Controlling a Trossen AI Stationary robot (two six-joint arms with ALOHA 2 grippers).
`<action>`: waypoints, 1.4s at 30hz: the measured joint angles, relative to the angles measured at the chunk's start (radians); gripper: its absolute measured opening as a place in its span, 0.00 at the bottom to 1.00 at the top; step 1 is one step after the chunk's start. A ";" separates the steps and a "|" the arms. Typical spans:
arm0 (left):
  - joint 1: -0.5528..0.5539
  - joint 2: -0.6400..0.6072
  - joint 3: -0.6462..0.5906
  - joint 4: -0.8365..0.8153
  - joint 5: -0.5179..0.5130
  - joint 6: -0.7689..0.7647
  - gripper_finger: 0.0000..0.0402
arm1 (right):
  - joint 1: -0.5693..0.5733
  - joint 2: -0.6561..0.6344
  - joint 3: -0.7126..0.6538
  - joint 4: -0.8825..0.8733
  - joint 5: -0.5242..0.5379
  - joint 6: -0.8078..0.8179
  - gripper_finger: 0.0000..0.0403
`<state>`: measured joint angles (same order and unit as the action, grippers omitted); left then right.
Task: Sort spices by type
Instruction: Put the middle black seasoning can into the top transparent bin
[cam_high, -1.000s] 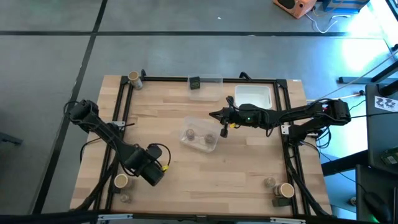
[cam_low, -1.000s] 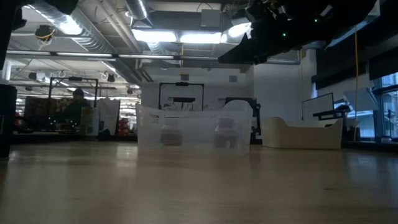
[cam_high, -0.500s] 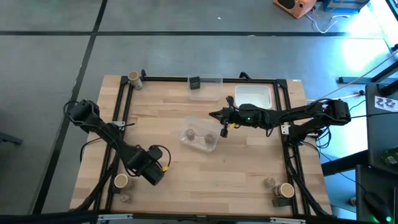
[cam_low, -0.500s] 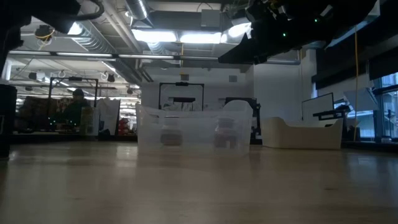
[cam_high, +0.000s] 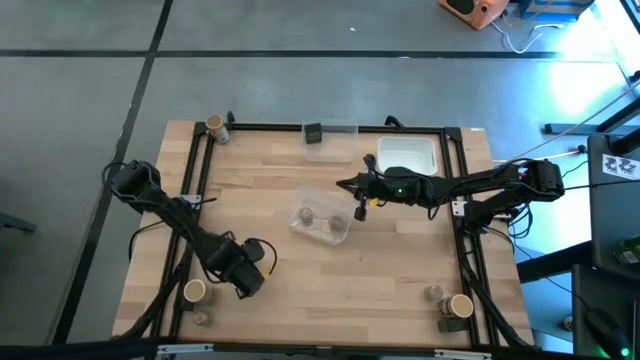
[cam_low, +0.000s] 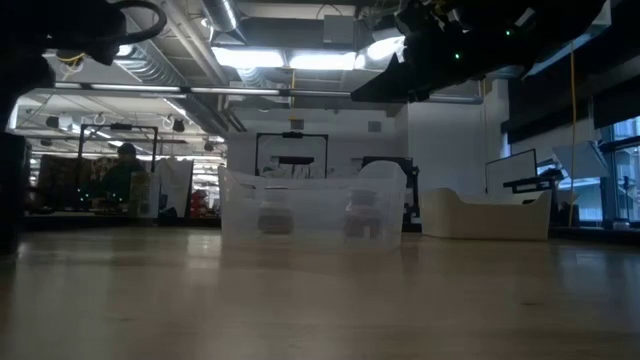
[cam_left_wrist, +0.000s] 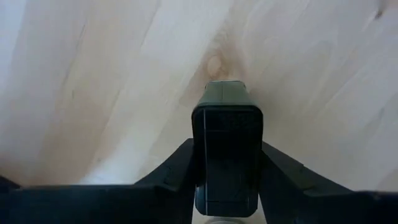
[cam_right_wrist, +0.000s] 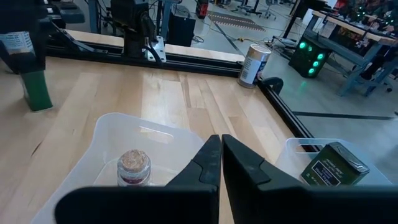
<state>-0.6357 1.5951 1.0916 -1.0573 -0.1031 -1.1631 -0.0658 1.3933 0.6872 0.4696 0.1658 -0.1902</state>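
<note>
My left gripper hangs over the table's near-left part, shut on a dark boxy spice container. My right gripper is shut and holds nothing; it stands above the right end of the centre clear bin. Two small grey-brown jars stand in that bin. A second dark box sits in the far clear bin. Tan-topped jars stand at the far-left corner, the near left and the near right. Small jars stand at the near left and near right. My left gripper pinches the dark box between its two fingers, one on each of two opposite sides. The fingers come from above, pointing down at the wood. The box points away from the wrist toward the table; whether its far end touches the wood cannot be told.
A white tray lies at the far right, just behind my right arm. A black frame rail runs along the table's edges. Bare wood spreads across the near middle.
My left gripper, open before, has come down a little and closed on the dark box. My right arm has kept still.
</note>
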 joint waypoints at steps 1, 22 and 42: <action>0.005 0.000 0.000 0.000 0.001 0.033 0.28 | 0.000 0.000 0.000 0.000 0.000 0.000 0.04; 0.341 0.001 0.266 -0.127 -0.221 0.825 0.31 | 0.000 0.000 0.000 -0.079 0.046 0.010 0.04; 0.778 0.006 0.428 0.174 -0.287 1.402 0.32 | 0.000 0.000 0.000 -0.319 0.048 0.009 0.04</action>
<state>0.1427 1.6009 1.5192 -0.8832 -0.3904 0.2391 -0.0658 1.3935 0.6872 0.1508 0.2134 -0.1810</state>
